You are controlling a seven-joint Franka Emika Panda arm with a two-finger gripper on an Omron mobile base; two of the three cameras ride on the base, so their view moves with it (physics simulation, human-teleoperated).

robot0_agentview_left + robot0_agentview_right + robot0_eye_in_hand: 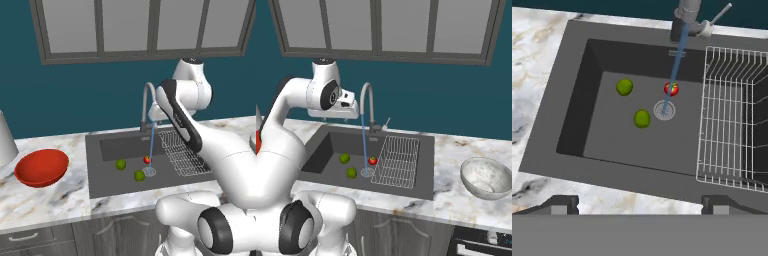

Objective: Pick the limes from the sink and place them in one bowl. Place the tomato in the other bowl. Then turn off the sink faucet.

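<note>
Below the end effector (640, 204), fingers apart, limes (624, 87) lie in the sink (572, 130).

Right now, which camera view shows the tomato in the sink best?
The hand view: it looks down into the sink, with the tomato large, beside the drain, though the water stream crosses it. Both base views show it only as a small red ball near the stream.
</note>
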